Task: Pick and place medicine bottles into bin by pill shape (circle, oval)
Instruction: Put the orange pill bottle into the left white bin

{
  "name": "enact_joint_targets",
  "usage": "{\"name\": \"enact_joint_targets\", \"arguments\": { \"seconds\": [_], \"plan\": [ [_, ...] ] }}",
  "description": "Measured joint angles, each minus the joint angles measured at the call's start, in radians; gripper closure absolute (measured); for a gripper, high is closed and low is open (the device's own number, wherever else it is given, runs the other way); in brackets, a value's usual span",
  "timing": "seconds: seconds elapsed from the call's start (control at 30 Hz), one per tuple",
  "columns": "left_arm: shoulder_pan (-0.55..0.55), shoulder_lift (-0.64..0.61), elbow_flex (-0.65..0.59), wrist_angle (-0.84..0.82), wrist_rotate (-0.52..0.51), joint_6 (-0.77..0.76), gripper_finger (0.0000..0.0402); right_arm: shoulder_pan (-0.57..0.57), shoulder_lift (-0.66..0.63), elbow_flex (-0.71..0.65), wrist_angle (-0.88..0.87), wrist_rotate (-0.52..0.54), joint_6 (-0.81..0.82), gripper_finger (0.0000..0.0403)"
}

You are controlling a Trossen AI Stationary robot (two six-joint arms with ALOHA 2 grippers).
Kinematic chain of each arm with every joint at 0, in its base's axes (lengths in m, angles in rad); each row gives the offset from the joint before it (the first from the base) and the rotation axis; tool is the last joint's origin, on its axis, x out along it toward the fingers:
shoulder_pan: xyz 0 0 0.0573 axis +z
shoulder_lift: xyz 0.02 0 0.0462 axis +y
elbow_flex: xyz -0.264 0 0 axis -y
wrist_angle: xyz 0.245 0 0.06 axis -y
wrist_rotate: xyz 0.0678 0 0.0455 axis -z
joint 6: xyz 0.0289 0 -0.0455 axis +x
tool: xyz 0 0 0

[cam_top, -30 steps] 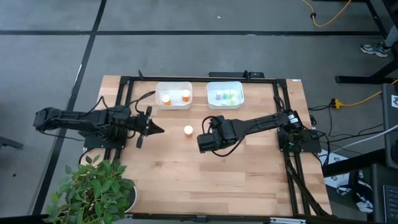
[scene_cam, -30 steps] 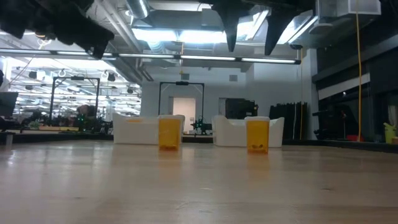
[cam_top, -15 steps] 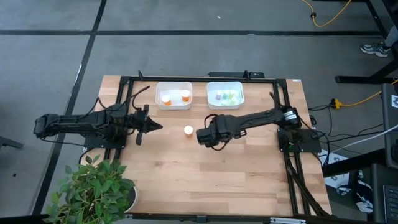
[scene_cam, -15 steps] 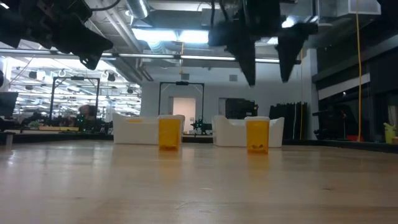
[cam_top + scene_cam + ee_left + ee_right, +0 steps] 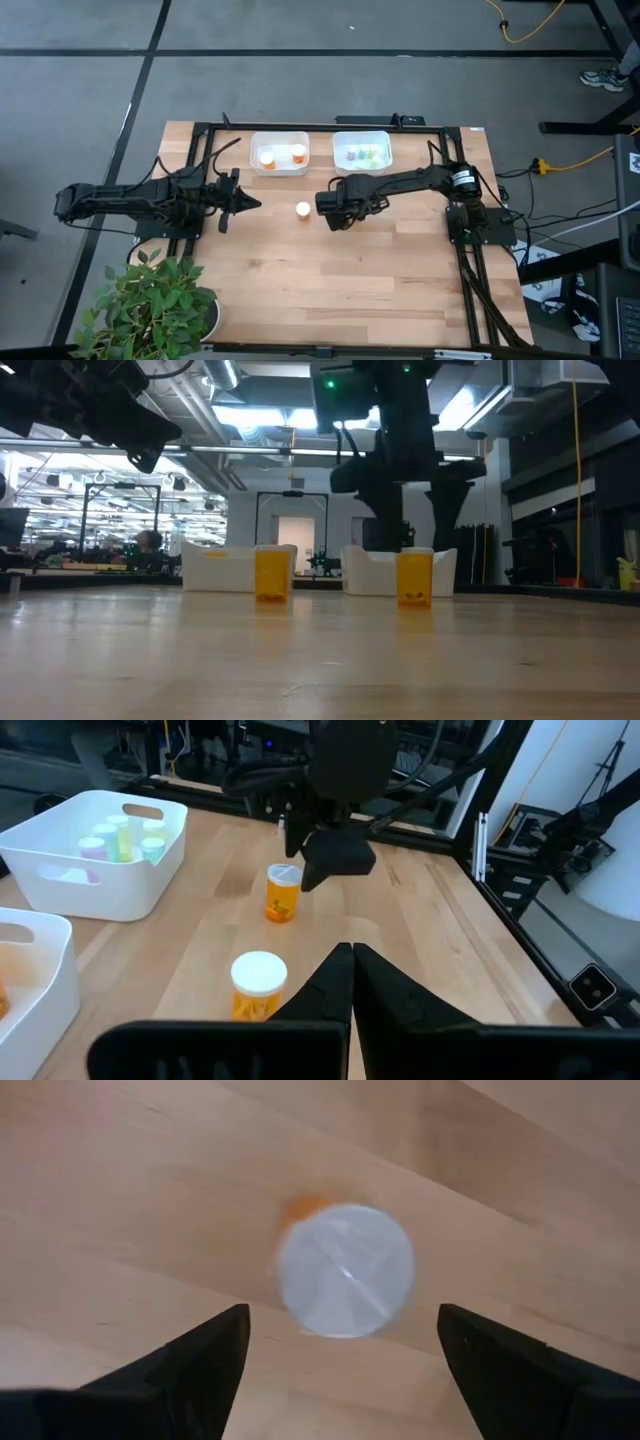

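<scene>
Counts:

- White rectangular plastic bins: 2, side by side at the table's far edge — left bin [image 5: 279, 154], right bin [image 5: 361, 152].
- Orange-bodied, white-capped med bottles in left bin [image 5: 283, 156]: 2.
- Pale green/clear bottles in right bin [image 5: 362, 155]: approx. 4; too small for a sure count.
- Orange white-capped bottles loose on wooden tabletop: 2, near table's middle — one [image 5: 283, 892] under an arm, other [image 5: 257, 985] beside it.
- Dark robot arms: 2.

No text, label, brand, number or sign can be read in any view; the bottles [image 5: 283, 892] are too small to show any lettering.
</scene>
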Motion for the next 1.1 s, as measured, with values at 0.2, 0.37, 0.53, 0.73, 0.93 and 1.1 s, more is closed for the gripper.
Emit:
{"name": "enact_joint_targets", "arguments": {
  "seconds": [0.2, 0.37, 0.53, 0.73, 0.93, 1.1],
  "plan": [
    [0.000, 0.001, 0.000, 0.000, 0.000, 0.002, 0.0401, -0.022, 0.000, -0.009, 0.033, 0.017, -0.053, 0.0079],
    [0.000, 0.001, 0.000, 0.000, 0.000, 0.003, 0.0401, -0.055, 0.000, -0.087, 0.090, -0.023, -0.106, 0.0079],
    [0.000, 0.001, 0.000, 0.000, 0.000, 0.001, 0.0401, -0.058, 0.000, -0.120, 0.165, -0.031, -0.124, 0.0079],
    [0.000, 0.001, 0.000, -0.001, -0.003, 0.000, 0.0401, -0.058, 0.000, -0.120, 0.177, -0.034, -0.134, 0.0087],
    [0.000, 0.001, 0.000, -0.001, -0.018, 0.000, 0.0401, -0.058, 0.000, -0.120, 0.176, -0.058, -0.135, 0.0133],
    [0.000, 0.001, 0.000, -0.001, -0.018, 0.000, 0.0401, -0.058, 0.000, -0.120, 0.176, -0.085, -0.136, 0.0176]
  ]
}}
